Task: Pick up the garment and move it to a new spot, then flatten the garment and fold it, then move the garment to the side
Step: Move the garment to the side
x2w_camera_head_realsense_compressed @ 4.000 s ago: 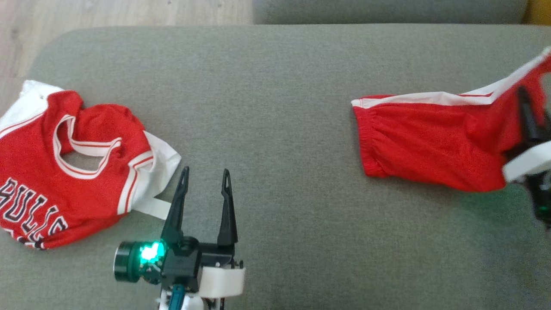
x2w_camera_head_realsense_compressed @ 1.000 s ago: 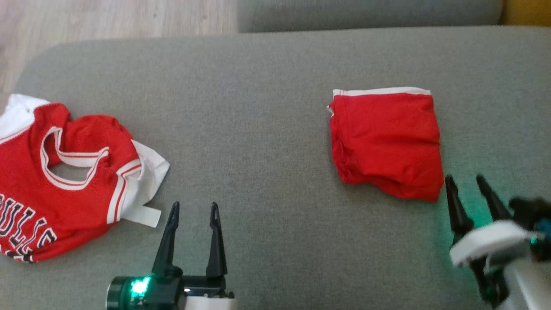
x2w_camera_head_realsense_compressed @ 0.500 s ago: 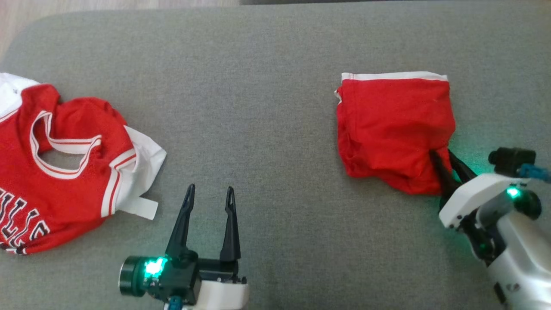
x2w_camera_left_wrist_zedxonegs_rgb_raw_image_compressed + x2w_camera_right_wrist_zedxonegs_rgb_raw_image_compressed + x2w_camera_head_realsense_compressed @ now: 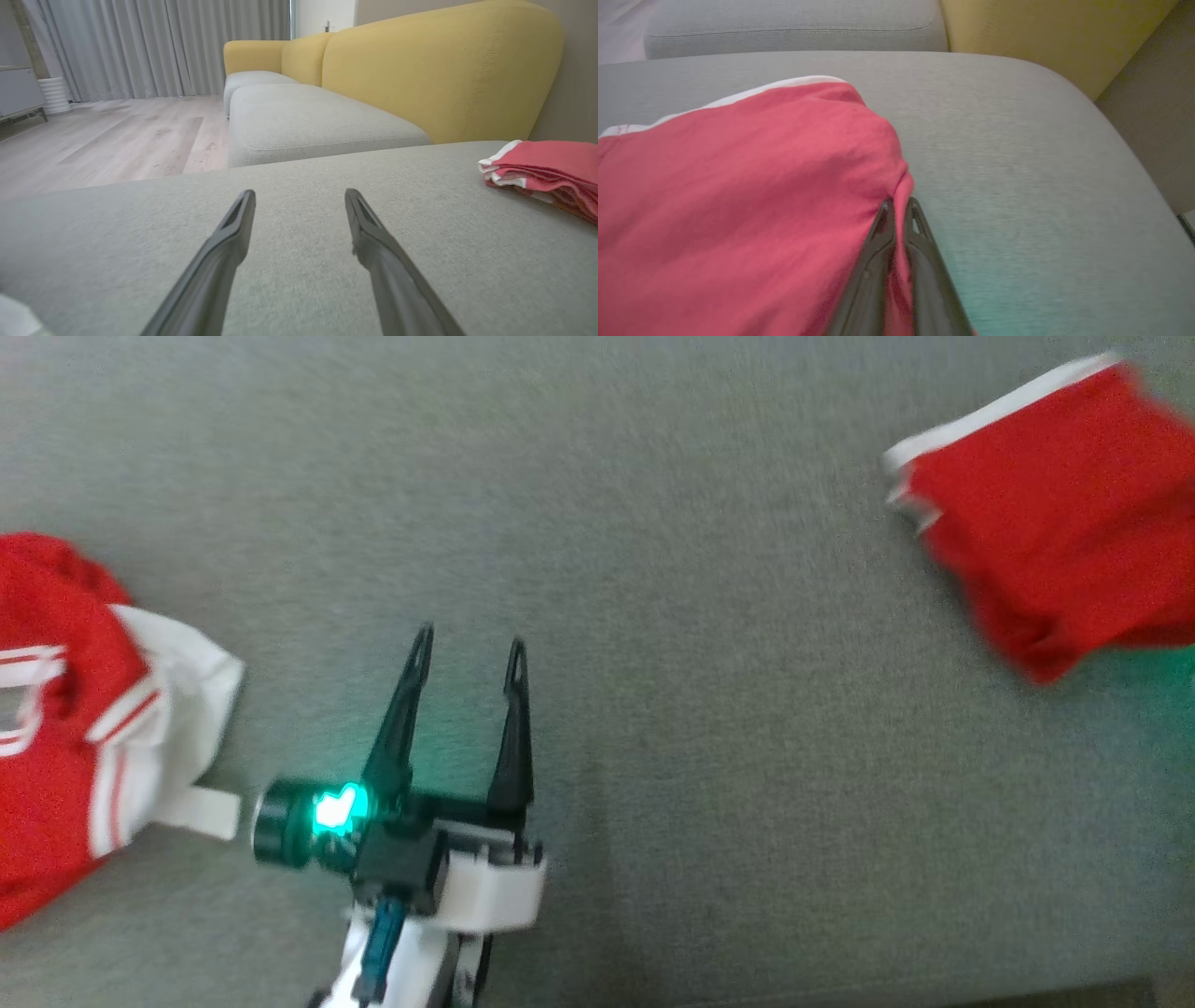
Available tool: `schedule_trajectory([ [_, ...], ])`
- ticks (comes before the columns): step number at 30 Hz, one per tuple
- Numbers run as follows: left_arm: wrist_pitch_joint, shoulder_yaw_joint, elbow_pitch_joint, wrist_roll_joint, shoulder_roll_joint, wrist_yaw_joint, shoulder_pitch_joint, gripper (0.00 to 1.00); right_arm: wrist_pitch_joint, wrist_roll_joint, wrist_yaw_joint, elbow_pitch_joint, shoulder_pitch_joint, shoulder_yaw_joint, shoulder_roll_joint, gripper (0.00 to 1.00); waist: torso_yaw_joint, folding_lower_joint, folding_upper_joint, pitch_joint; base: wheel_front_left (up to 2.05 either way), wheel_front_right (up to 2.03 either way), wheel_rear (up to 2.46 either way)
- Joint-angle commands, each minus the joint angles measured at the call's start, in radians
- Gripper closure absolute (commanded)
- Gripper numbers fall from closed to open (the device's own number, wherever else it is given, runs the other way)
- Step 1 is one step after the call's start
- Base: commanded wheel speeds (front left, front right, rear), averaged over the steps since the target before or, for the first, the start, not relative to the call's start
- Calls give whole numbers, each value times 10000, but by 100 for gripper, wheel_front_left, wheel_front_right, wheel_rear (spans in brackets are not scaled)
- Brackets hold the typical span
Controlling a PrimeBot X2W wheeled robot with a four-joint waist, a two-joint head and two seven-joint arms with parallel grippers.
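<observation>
1. Right gripper [image 4: 899,205] is seen pinched on an edge of the folded red garment [image 4: 738,186], lying far right on the grey cushion [image 4: 700,756].
2. Left gripper [image 4: 467,649] is held spread and empty over bare cushion.
3. Moving the garment aside is judged the step in hand; a low, steady drag is called for, the fold left undisturbed.

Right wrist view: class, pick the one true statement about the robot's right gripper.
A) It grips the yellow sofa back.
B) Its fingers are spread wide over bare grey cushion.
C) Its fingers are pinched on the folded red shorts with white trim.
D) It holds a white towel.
C: the right gripper has its two dark fingers nearly together, with an edge of the folded red shorts with white trim caught between them.
</observation>
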Motion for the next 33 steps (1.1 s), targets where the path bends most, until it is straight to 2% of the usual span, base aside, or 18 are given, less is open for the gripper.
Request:
schedule_trajectory([
  [1, -51, 222, -284, 172, -1, -82, -463, 0, -131, 188, -7, -168, -76, -191, -758, 100, -584, -2, 0, 960, 0, 0, 0],
  [7, -51, 143, -79, 454, 20, -415, -1516, 0, -440, 539, -7, 319, -213, -1230, -1699, 100, -941, -2, 0, 1938, 0, 0, 0],
  [11, -51, 72, 62, 528, 19, -514, -2055, 0, -810, 421, -7, 892, -404, -1863, -1958, 100, -1014, -2, 0, 2297, 0, 0, 0],
  [12, -51, 57, 107, 523, 18, -522, -2144, 0, -887, 321, -7, 1058, -482, -2003, -1949, 73, -1014, -2, 0, 2318, 0, 0, 0],
  [13, -51, 44, 155, 511, 18, -529, -2217, 0, -1012, 204, -7, 1195, -587, -2147, -1904, 0, -1012, -2, 0, 2317, 0, 0, 0],
  [17, -51, 7, 305, 395, 14, -519, -2270, 0, -1787, -668, -7, 1460, -957, -2350, -1478, 0, -914, -2, 0, 1983, 0, 0, 0],
  [23, -51, -31, 357, 95, 7, -330, -1731, 0, -2218, -1664, -7, 1066, -839, -1883, -167, 0, -516, -2, 0, 891, 0, 0, 0],
  [27, -51, 14, 398, -132, 3, -180, -1114, 0, -2415, -1747, -7, 339, -171, -1218, 795, 0, -170, -2, 0, -40, 0, 0, 0],
  [28, -51, 14, 398, -132, 3, -180, -1114, 0, -2415, -1747, -7, 339, -171, -1218, 795, 0, -170, -2, 0, -40, 0, 0, 0],
  [33, -51, 209, 479, -453, 1, 37, -208, 0, -2589, -1623, -7, -560, 883, -267, 1757, 0, 260, -2, 0, -1256, 0, 0, 0],
])
